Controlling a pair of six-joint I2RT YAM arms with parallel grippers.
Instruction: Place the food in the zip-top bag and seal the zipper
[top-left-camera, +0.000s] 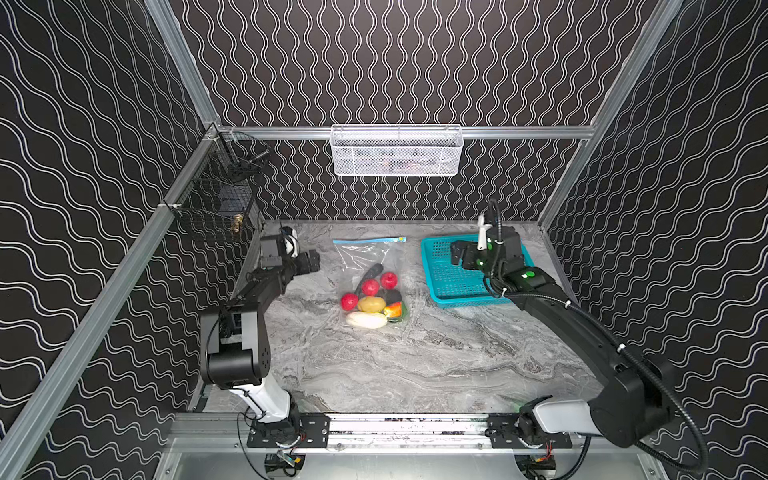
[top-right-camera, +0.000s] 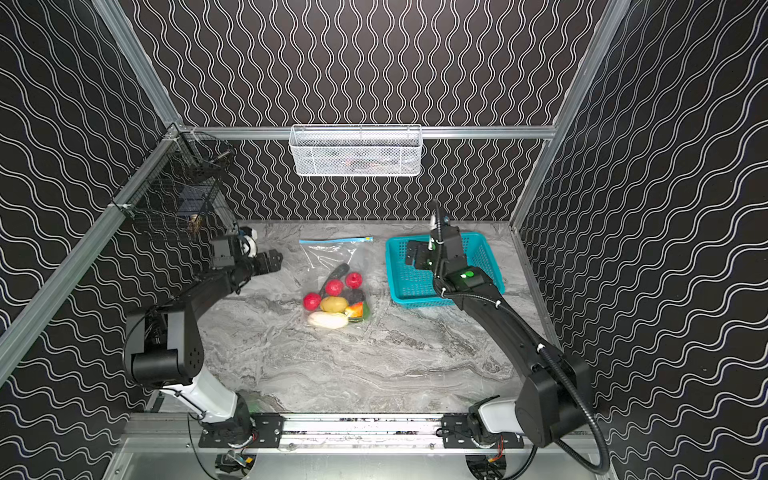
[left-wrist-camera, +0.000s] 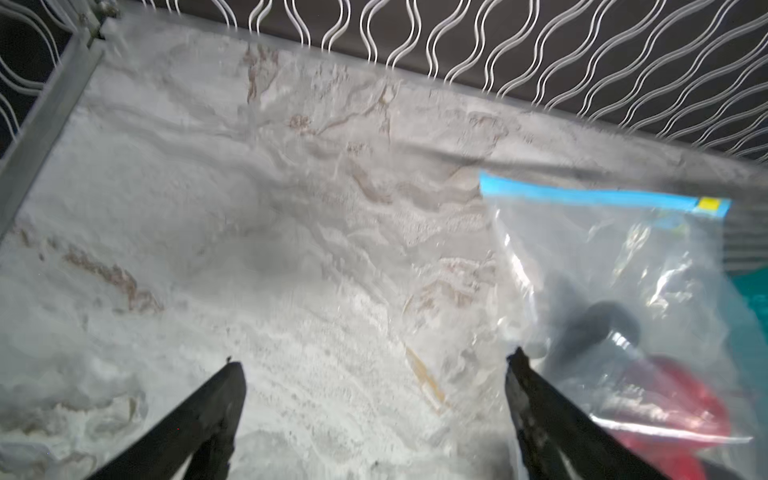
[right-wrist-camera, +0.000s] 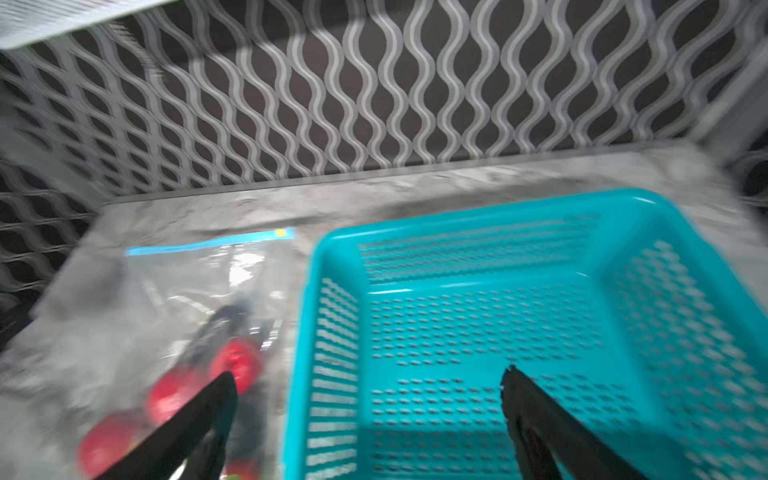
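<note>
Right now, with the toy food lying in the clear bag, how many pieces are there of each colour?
red round fruits: 3
dark pieces: 2
yellow piece: 1
white oblong piece: 1
orange-red piece: 1
Total: 8, all inside the zip-top bag. The green edge beside the orange-red piece may be part of it.

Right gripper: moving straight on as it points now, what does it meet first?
Probably the teal basket: the open right gripper points into it, toward its far wall. Height is unclear in the blurred view.
</note>
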